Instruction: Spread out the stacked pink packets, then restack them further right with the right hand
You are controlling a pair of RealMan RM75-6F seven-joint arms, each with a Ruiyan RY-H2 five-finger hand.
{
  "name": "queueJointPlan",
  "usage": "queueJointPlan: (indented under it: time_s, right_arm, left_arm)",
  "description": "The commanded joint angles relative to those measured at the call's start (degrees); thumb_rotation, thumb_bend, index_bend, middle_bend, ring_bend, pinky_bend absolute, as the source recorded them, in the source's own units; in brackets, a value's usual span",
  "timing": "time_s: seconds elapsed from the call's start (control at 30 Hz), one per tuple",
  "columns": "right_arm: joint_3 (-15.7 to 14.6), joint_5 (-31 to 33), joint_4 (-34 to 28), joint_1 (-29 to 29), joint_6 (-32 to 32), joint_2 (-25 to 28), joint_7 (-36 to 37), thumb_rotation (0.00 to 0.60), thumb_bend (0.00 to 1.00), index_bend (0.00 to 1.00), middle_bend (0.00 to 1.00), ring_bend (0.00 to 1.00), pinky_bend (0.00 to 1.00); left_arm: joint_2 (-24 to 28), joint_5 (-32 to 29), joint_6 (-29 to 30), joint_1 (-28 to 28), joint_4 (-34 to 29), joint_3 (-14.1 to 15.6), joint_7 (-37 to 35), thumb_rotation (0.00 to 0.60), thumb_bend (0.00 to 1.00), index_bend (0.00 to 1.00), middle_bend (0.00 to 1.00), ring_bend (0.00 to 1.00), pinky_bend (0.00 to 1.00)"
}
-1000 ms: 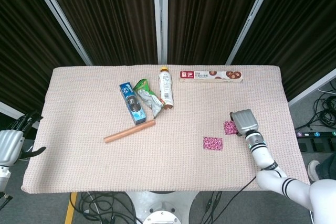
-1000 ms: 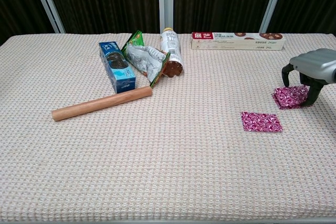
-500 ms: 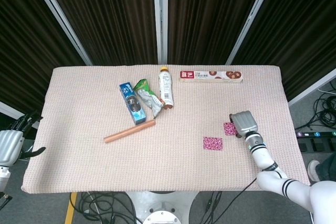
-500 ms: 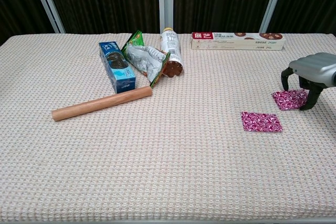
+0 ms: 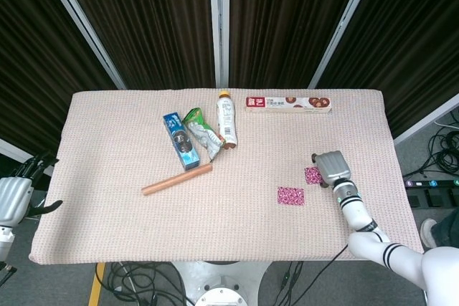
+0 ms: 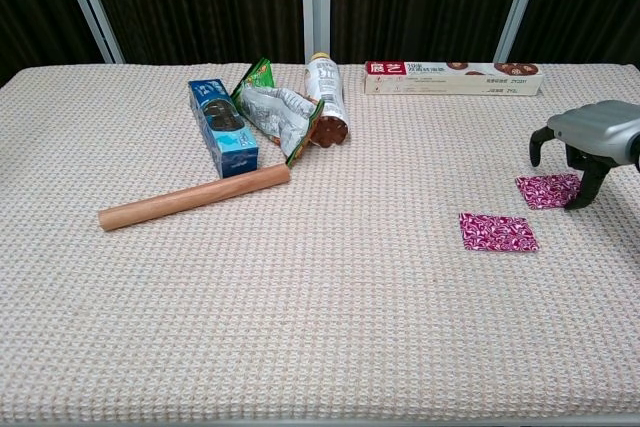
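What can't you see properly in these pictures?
1. Far part of the pink packet under the right hand: covered by the hand in the head view.
2. Whether the fingers touch that packet: too close to tell in the chest view.
3. Left hand: cut off by the head view's edge, absent from the chest view.
4. Small print on the long box: too small.

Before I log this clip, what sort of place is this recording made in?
Likely a lab or studio robot test station, not a home: dark pleated curtains with metal frame bars close in the pink woven-cloth table, loose cables lie on the floor below, and mixed groceries like the long red-and-white biscuit box serve as props.
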Motion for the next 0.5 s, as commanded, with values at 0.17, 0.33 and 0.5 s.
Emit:
queueJointPlan:
  time_s: [0.17, 0.33, 0.5]
  right_arm:
    - [0.48, -1.06, -6.78, -0.06, 2.07, 3.34, -1.09, 0.600, 0.00, 0.34, 1.00, 1.00, 0.96]
    - [0.00, -1.21, -14.82, -0.52, 4.67, 6.96, -4.32, 0.600, 0.00, 0.34, 1.00, 1.00, 0.96]
    - [-0.74, 3.16, -23.63, -1.40, 6.94, 9.60, -9.00, 0.600, 0.00, 0.36, 1.00, 1.00, 0.96]
  left_arm:
    - [0.29, -0.02, 0.20, -0.01, -0.35, -0.16, -0.21, 0.600, 0.02, 0.24, 0.18, 0.17, 0.30]
    - [0.21, 0.04, 0.26, -0.10, -0.58, -0.23, -0.08, 0.600, 0.02, 0.24, 0.18, 0.17, 0.30]
    - [0.23, -0.12, 0.40, -0.04, -0.66, -0.34, -0.15, 0.600, 0.02, 0.24, 0.18, 0.17, 0.30]
